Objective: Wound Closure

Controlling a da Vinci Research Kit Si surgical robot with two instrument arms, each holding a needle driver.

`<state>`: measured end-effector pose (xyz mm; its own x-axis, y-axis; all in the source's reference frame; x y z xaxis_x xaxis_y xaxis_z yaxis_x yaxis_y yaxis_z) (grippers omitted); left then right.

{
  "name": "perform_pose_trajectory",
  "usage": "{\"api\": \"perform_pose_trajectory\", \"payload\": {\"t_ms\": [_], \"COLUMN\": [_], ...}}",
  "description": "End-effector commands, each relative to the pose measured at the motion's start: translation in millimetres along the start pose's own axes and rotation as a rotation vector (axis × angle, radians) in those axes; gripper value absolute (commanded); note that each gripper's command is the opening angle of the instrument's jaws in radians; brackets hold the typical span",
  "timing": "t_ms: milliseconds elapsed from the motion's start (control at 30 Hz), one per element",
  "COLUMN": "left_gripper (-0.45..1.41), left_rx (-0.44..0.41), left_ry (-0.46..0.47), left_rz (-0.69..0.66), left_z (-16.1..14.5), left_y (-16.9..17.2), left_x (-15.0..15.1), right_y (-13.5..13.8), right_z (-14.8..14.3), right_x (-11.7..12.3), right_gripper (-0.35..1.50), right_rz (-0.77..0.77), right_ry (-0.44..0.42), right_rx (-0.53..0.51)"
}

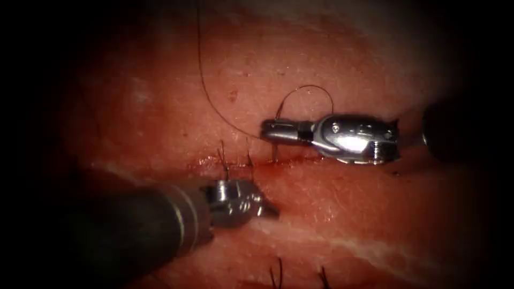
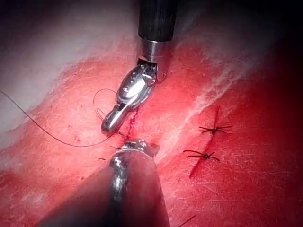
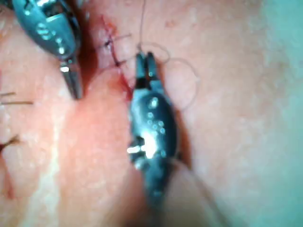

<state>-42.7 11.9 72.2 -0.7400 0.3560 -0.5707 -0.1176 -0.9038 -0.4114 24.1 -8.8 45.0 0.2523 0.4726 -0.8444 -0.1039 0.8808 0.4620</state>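
The right tool [image 1: 269,131] reaches in from the right, its jaws shut on the curved needle [image 1: 274,152] near its thread end. The needle points down from the jaws into the tissue [image 1: 332,64] at the far edge of the cut [image 1: 289,162], right of two tied stitches [image 1: 224,162]. Dark thread [image 1: 201,80] loops above the jaws and trails away upward. The left tool [image 1: 266,208] lies just below the cut, jaws shut on nothing, tip pointing right. The right tool [image 3: 145,64] also appears close up, and again as the right tool [image 2: 109,124] near the cut.
Red fluid wets the cut's edges. Cut ends of thread stand up from the two stitches. Two more dark stitches [image 2: 212,128] lie on the tissue on the near side of the cut. A pale fatty band [image 1: 342,246] crosses the near tissue.
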Motion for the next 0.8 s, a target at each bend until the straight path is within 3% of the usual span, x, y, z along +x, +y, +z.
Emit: {"api": "perform_pose_trajectory", "payload": {"t_ms": [33, 367, 800], "left_gripper": [-0.45, -0.45, -0.45], "left_rx": [0.002, 0.046, 0.063], "left_ry": [0.007, 0.105, 0.124], "left_rz": [-0.002, -0.016, -0.024], "left_z": [1.2, 1.0, 1.7], "left_y": [0.1, -0.6, 0.3], "left_x": [-0.2, -1.1, -0.9], "right_y": [-0.6, -0.4, 0.0], "right_z": [0.3, 0.4, 0.5], "right_x": [-0.5, 0.0, 1.0], "right_gripper": [-0.35, -0.35, -0.35], "right_rz": [0.005, 0.017, 0.070], "right_ry": [0.000, -0.001, -0.004], "right_rx": [0.003, 0.001, -0.016]}}
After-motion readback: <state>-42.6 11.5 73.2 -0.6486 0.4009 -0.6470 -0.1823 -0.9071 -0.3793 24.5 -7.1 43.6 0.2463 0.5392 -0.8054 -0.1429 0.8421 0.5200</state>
